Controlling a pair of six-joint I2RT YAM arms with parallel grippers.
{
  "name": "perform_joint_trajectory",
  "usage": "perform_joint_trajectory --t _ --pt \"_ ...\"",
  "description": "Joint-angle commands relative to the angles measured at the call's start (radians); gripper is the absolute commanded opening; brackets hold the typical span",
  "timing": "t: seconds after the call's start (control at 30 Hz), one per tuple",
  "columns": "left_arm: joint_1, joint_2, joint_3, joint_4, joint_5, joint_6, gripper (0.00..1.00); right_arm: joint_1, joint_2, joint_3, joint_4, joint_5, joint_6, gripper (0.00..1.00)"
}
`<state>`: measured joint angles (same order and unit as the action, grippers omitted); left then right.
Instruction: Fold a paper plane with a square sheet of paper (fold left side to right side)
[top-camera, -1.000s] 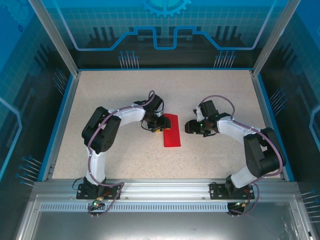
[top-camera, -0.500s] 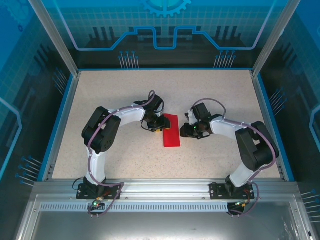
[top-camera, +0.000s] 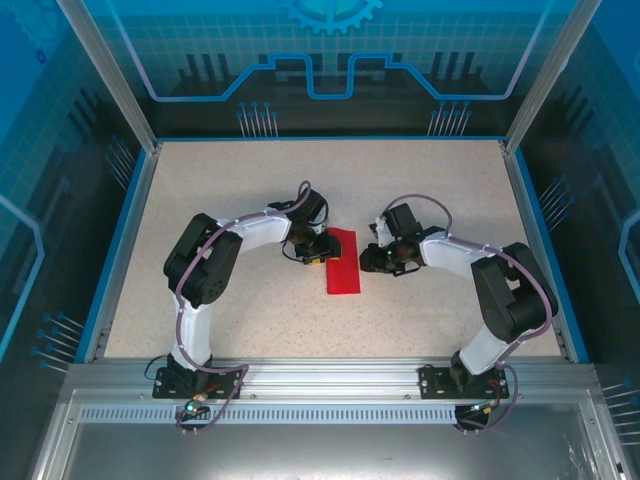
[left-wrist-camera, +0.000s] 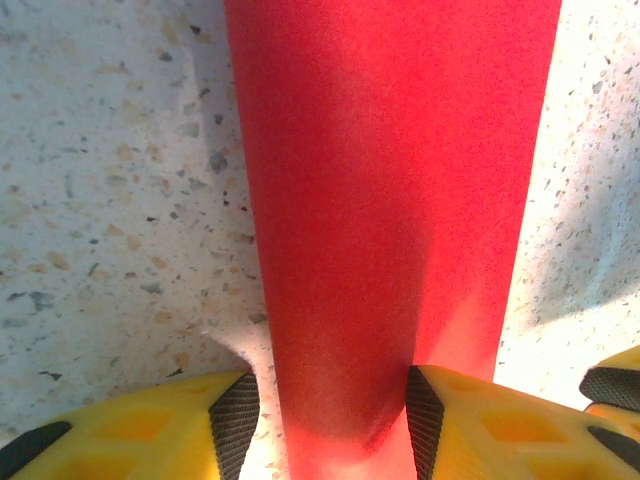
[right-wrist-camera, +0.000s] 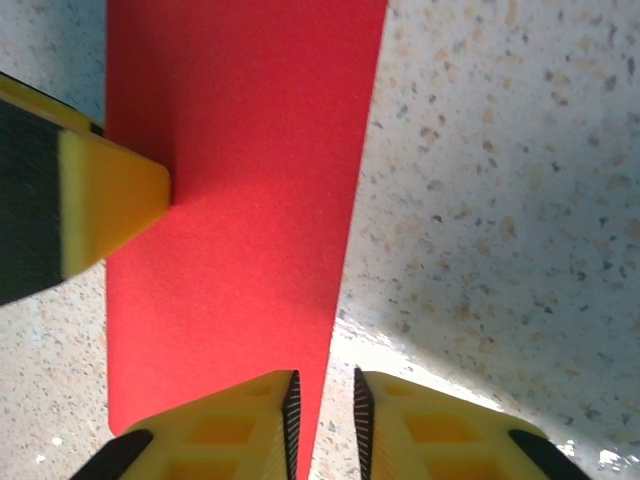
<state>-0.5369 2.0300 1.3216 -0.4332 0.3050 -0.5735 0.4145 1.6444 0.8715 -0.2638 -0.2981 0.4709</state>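
The top external camera looks steeply down from above and behind the arm bases. Both wrist cameras sit very close to the speckled beige tabletop (top-camera: 240, 190), looking past yellow fingertips (left-wrist-camera: 130, 430); all views share the folded bright red paper (top-camera: 343, 262).

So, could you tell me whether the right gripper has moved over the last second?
Yes: the right gripper has moved left, closing up to the right edge of the paper.

Red paper (top-camera: 343, 262) between two tools
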Motion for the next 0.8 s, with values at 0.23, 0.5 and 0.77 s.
perform_joint_trajectory --t 0.23,0.5,0.77 --pt "-0.028 0.117 -0.033 -0.027 -0.081 0.021 0.49 0.042 0.070 0.083 0.026 -0.048 0.026 0.17" --pt "-0.029 0.117 -0.034 -0.027 -0.081 0.020 0.50 0.057 0.151 0.124 -0.016 -0.011 0.028 0.16" --pt "-0.029 0.092 -0.031 -0.028 -0.077 0.019 0.50 0.062 0.223 0.138 -0.092 0.029 0.019 0.16"
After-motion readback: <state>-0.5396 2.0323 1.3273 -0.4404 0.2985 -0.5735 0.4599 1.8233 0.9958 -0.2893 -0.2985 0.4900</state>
